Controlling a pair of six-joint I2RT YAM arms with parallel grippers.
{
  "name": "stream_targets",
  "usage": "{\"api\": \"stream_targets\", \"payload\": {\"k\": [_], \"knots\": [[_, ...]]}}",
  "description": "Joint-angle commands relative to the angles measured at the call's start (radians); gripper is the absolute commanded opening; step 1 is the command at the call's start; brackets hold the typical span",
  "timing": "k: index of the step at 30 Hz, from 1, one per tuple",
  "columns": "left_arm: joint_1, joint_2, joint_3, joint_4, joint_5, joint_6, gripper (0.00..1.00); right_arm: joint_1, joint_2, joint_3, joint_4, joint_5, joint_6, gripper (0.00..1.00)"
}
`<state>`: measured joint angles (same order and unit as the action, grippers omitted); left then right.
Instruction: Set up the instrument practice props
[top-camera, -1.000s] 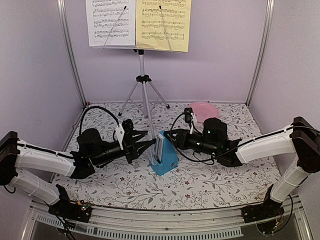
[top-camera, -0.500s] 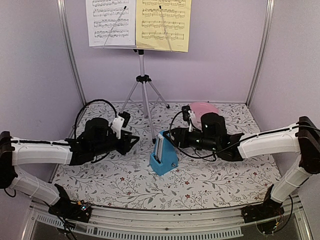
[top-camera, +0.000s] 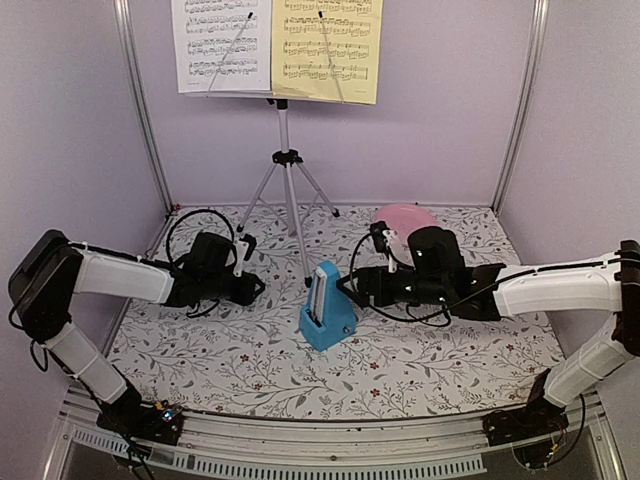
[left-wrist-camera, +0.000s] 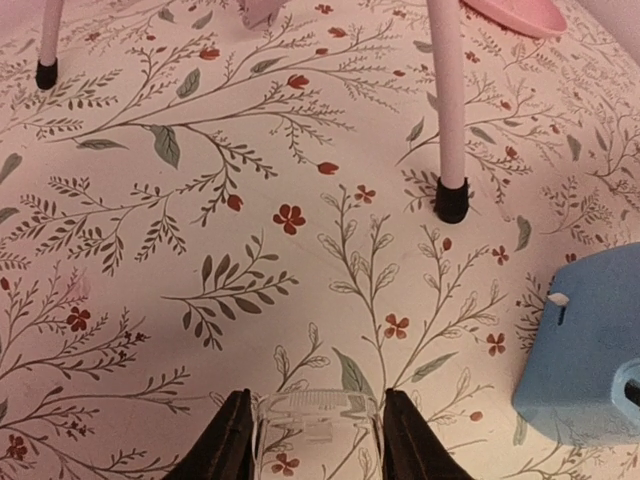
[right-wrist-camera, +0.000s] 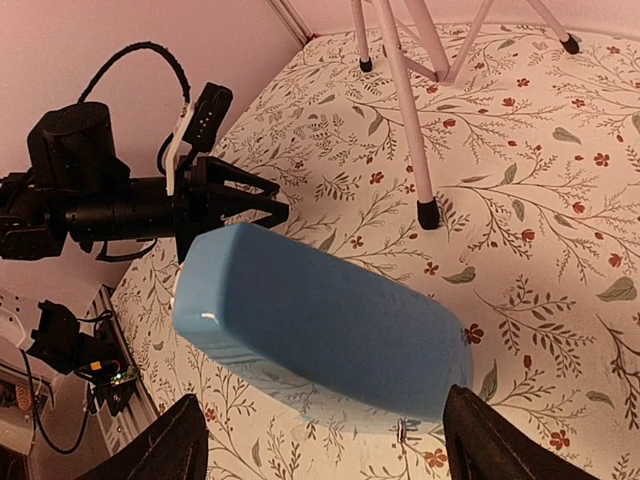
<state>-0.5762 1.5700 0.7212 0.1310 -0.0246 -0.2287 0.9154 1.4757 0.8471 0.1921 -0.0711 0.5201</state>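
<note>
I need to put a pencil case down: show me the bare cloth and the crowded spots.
Free: the near strip between blue metronome and front rail; the far right corner beside the pink plate. Crowded: the middle, left hand and right hand flanking the metronome, music stand leg behind.

1. The tabletop (top-camera: 420, 350) carried a cream cloth printed with grey-green leafy sprigs and small red flowers.
2. The metronome (top-camera: 328, 318) was light blue, with a pale front strip.
3. The music stand (top-camera: 286, 160) had a silver post and legs with black foot caps.
4. The white sheet (top-camera: 220, 45) and the yellow sheet (top-camera: 326, 48) both bore black notation.
5. The plate (top-camera: 405, 218) was pink.
6. The left arm (top-camera: 115, 275) and the right arm (top-camera: 560, 288) were white with black joints.
7. The walls (top-camera: 420, 120) were lilac.
</note>
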Motion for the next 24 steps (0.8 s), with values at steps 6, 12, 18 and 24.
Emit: {"api": "stream_targets", "payload": {"k": [6, 12, 18, 24], "knots": [[0.016, -0.033, -0.039, 0.074, 0.064, 0.018, 0.56, 0.005, -0.235, -0.209, -0.035, -0.03, 0.071, 0.84], [0.014, -0.031, -0.066, 0.132, 0.111, 0.008, 0.62, 0.036, -0.2, -0.292, 0.017, -0.044, 0.129, 0.76], [-0.005, 0.037, -0.064, 0.226, 0.225, 0.013, 0.48, 0.072, -0.049, -0.292, 0.133, -0.057, 0.17, 0.6], [-0.054, 0.122, -0.046, 0.282, 0.266, 0.008, 0.33, 0.073, 0.079, -0.216, 0.179, -0.041, 0.16, 0.48]]}}
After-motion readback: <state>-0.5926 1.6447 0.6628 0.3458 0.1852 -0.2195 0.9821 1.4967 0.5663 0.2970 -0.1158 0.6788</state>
